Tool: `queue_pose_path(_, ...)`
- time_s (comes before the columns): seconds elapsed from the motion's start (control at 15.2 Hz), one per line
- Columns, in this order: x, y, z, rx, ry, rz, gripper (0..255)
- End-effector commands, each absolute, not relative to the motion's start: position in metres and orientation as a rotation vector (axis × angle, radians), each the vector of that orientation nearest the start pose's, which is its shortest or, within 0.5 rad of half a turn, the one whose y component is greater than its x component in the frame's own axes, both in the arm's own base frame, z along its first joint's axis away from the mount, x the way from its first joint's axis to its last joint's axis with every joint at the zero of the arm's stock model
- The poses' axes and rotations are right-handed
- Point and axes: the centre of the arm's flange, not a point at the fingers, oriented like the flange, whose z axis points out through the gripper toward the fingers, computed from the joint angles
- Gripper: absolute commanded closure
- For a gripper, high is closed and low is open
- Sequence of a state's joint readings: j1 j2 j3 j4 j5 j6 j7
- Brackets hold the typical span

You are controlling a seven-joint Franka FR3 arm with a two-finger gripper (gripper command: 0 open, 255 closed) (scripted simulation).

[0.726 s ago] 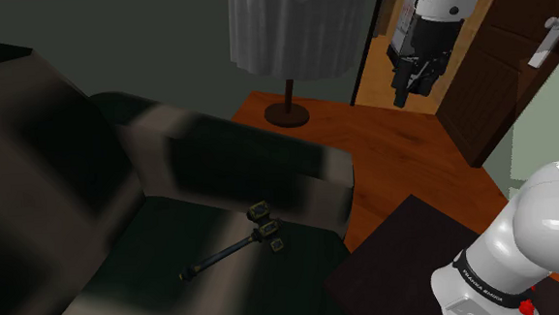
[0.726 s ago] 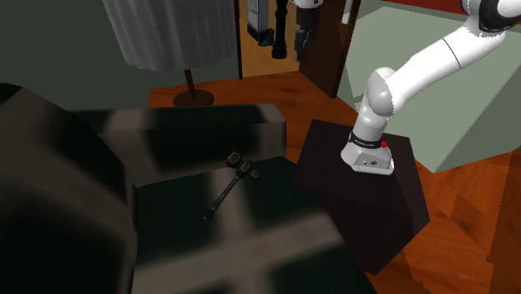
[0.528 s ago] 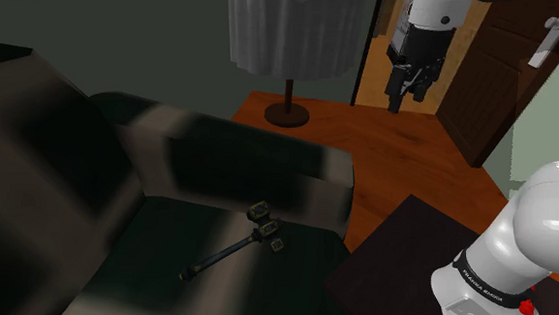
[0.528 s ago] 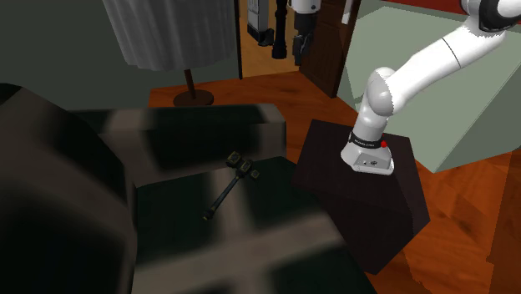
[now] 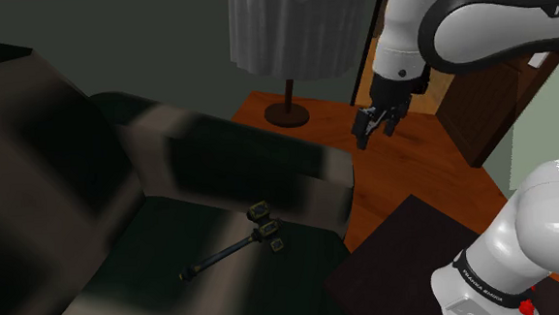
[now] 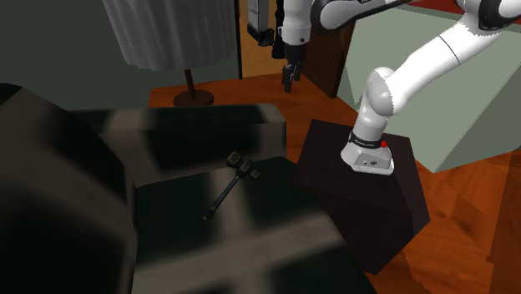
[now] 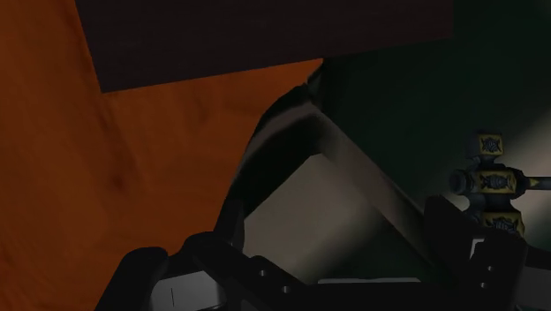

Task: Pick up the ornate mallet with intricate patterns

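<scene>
The ornate mallet [image 5: 243, 245] lies flat on the dark sofa [image 5: 157, 288] seat, its head near the armrest. The pincer [image 5: 372, 134] hangs released, fingers apart, over the wooden floor [image 5: 414, 175], well apart from it.

Dim all round: the dark green sofa [image 5: 225, 290] sits in murk, its pale patches smeared and blurry. The orange wooden floor [image 5: 395, 176] glows warmest, the white robot arm [image 5: 547, 218] catches most light, edges jagged. Wrist view darkest, with the ornate yellow-patterned mallet [image 7: 488, 181] faintly gleaming.
</scene>
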State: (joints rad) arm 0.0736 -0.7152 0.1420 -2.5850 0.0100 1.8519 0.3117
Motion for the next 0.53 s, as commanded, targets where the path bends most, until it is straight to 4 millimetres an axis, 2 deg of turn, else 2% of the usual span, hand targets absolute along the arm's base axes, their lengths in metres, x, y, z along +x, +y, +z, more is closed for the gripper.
queue_pose_path(0.0,0.330,0.091,0.461,-3.222,0.223,-0.010,0)
queue_pose_path(0.46,0.345,0.151,0.390,-3.232,0.239,-0.045,0)
